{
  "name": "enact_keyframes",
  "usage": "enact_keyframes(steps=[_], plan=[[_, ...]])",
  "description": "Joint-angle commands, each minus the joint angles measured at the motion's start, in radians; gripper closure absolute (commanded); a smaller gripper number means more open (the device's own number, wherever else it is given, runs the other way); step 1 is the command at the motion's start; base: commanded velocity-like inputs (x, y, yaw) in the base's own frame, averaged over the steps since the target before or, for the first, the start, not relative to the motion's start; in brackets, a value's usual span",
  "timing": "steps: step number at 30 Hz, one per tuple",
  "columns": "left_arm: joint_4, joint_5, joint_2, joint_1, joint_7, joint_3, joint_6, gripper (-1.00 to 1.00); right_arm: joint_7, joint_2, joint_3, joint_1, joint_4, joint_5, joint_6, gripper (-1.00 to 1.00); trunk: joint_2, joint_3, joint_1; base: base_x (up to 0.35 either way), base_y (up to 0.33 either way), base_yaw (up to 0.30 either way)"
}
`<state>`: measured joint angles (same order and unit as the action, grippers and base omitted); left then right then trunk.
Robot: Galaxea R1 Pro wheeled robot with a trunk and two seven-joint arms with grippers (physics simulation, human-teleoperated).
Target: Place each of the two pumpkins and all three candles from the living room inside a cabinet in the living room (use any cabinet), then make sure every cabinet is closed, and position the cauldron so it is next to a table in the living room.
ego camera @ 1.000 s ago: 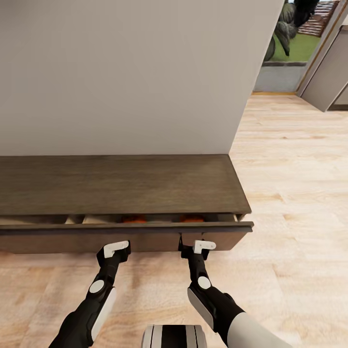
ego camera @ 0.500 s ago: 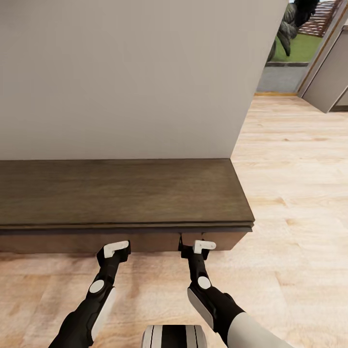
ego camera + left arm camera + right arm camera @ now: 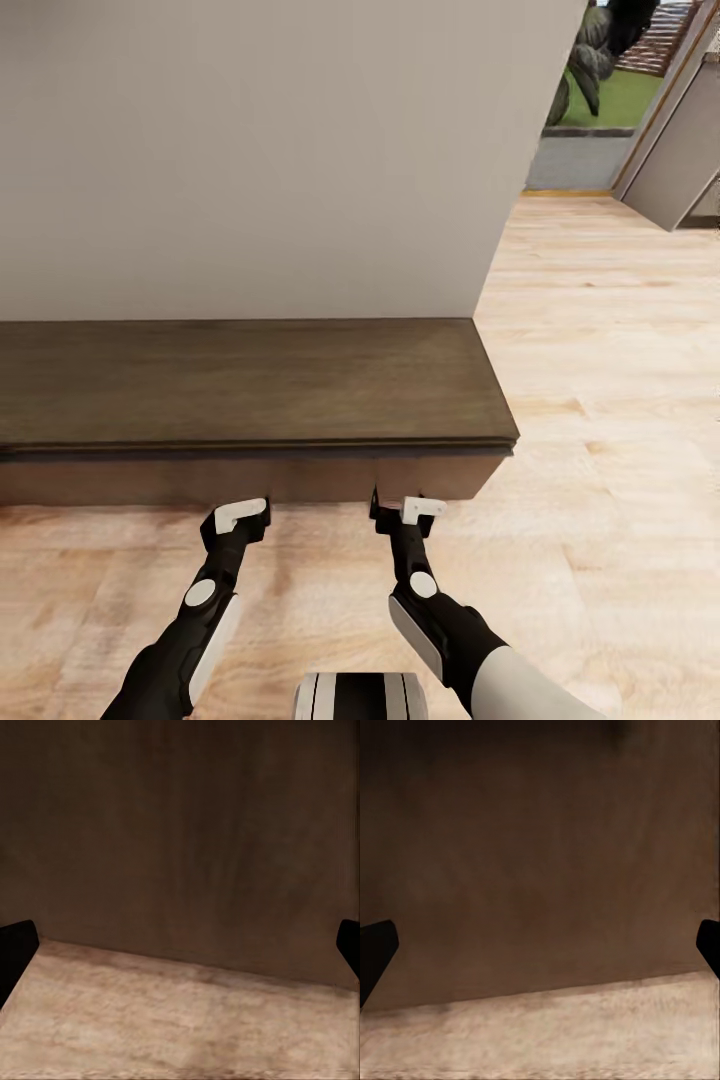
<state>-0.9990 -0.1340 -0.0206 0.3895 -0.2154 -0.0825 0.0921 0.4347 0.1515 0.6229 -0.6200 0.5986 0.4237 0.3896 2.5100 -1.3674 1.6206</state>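
1. The cabinet is the biggest thing here: a long, low dark-brown unit against the pale wall, its long axis running across the head view from left to right, its front face turned toward the robot and reading as one flush surface with no drawer standing out

2. The wooden floor spreads to the right toward an open doorway; no pumpkin, candle or cauldron can be seen on it or on the cabinet top from here, so the cauldron must lie somewhere outside this view

3. The relation that matters: the cabinet front lies straight ahead of both pairs of jaws, and both wrist views look squarely at dark wood above a strip of floor

4. The right gripper sits at the foot of the front panel, very close or touching, I cannot tell which; the left gripper is just short of it, so the right arm is the nearer

5. Both arms reach forward and low, roughly parallel

6. Each wrist view shows its fingers at opposite edges, so both pairs of jaws are spread wide, holding nothing

7. My judgement: the closing looks done, and backing off to find the cauldron comes next
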Motion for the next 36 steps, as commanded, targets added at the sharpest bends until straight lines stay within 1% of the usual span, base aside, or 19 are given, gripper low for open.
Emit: enact_keyframes(steps=[1,9,11,14,19,22,24,26,29,30,33,36], plan=[[0.000,-0.011,0.001,0.000,-0.005,-0.003,0.005,-1.00,0.006,-0.001,0.008,-0.001,0.000,0.010,0.006,-1.00,0.000,-0.001,-0.001,-0.329,0.000,0.000],[0.000,-0.012,0.001,0.000,0.002,-0.002,0.003,-1.00,0.003,-0.003,0.007,-0.001,0.000,0.012,0.002,-1.00,0.000,-0.001,-0.001,-0.332,0.000,0.000],[-0.002,-0.013,0.001,0.000,0.002,0.000,0.003,-1.00,-0.033,-0.002,0.004,-0.001,0.000,0.012,0.000,-1.00,0.000,-0.001,-0.001,-0.332,0.000,0.000],[-0.004,-0.013,0.001,0.001,0.002,0.001,0.002,-1.00,-0.060,-0.001,0.000,-0.001,0.000,0.013,-0.001,-1.00,0.000,-0.001,-0.001,-0.332,0.000,0.000],[-0.009,-0.013,0.001,0.001,0.001,0.002,-0.004,-1.00,-0.068,-0.001,-0.002,-0.001,0.000,0.014,-0.001,-1.00,0.000,-0.001,-0.001,-0.332,0.000,0.000],[-0.032,-0.015,0.002,0.001,0.001,0.005,-0.017,-1.00,-0.068,-0.003,-0.003,-0.001,0.000,0.018,-0.003,-1.00,0.000,-0.001,-0.001,-0.332,0.000,0.000],[-0.052,-0.017,0.002,0.001,0.001,0.006,-0.053,-1.00,-0.069,-0.004,-0.003,-0.001,0.001,0.022,-0.009,-1.00,0.000,-0.001,-0.001,-0.333,0.000,0.000],[-0.078,-0.018,0.003,0.000,0.001,0.008,-0.114,-1.00,-0.069,-0.006,-0.004,-0.002,0.002,0.026,-0.035,-1.00,0.000,-0.001,-0.001,-0.332,0.000,0.000],[-0.114,-0.019,0.004,0.001,0.002,0.013,-0.219,-1.00,-0.070,-0.008,-0.010,-0.003,0.010,0.029,-0.119,-1.00,0.000,-0.001,-0.001,-0.314,0.000,0.000],[-0.123,-0.019,0.004,0.001,0.002,0.013,-0.238,-1.00,-0.070,-0.008,-0.012,-0.003,0.013,0.030,-0.135,-1.00,0.000,-0.001,-0.001,-0.256,0.000,0.000],[-0.175,-0.019,0.004,0.002,0.002,0.019,-0.346,-1.00,-0.071,-0.010,-0.048,-0.003,0.064,0.032,-0.244,-1.00,0.000,-0.001,-0.001,-0.116,0.000,0.000],[-0.241,-0.019,0.004,0.002,0.003,0.027,-0.476,-1.00,-0.072,-0.010,-0.114,-0.002,0.150,0.034,-0.403,-1.00,0.000,-0.001,-0.001,-0.030,0.000,0.000]])
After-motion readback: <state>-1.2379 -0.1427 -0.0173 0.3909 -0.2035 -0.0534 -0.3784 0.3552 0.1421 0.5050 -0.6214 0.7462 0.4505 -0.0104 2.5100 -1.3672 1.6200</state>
